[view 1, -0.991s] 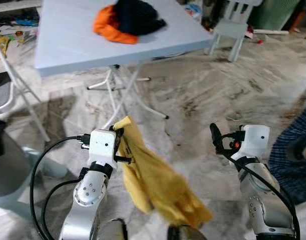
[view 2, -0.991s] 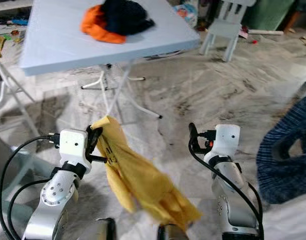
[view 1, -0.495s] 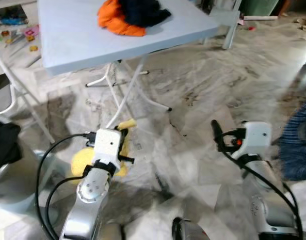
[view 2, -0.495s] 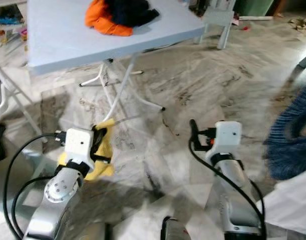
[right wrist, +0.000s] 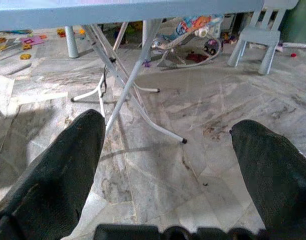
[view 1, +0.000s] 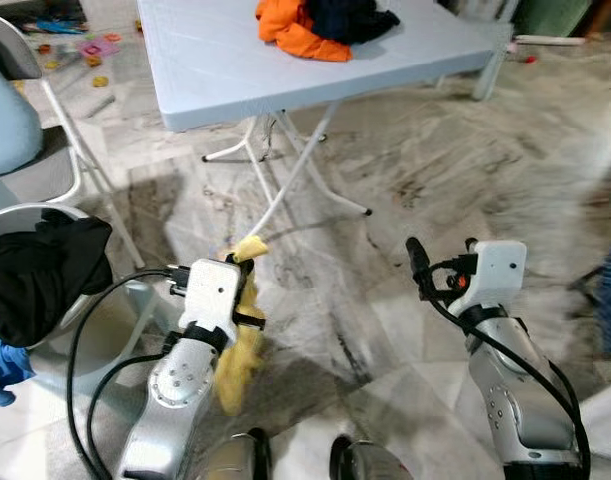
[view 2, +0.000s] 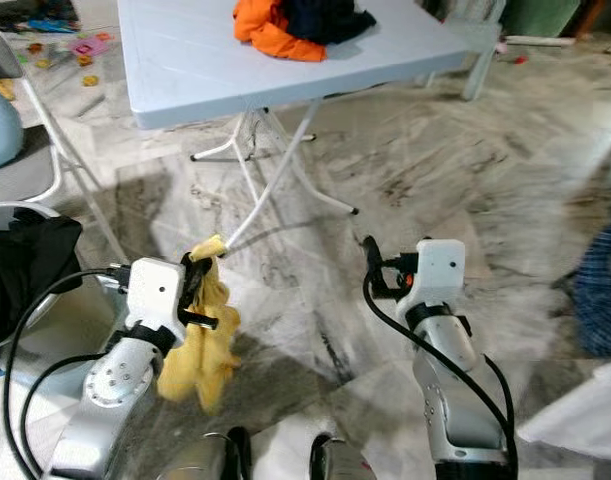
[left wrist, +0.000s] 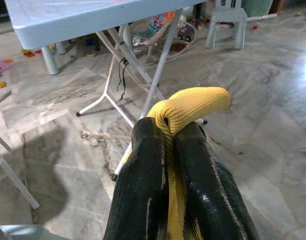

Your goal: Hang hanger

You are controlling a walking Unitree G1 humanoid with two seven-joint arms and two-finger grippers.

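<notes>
Your left gripper point(left wrist: 168, 132) pinches the yellow cloth point(view 2: 200, 345) — it has dropped from spread-out to bunched (lower left) — the right gripper point(right wrist: 168, 150) waits wide and empty, so nothing's hung yet.

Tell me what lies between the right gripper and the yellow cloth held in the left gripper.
Bare marble floor in the head views. The right gripper stands open, and the yellow cloth hangs from the shut left gripper.

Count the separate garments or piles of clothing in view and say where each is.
3. A yellow garment in the left gripper; an orange and dark pile on the table; dark clothing in a grey bin, left. More may be hidden.
</notes>
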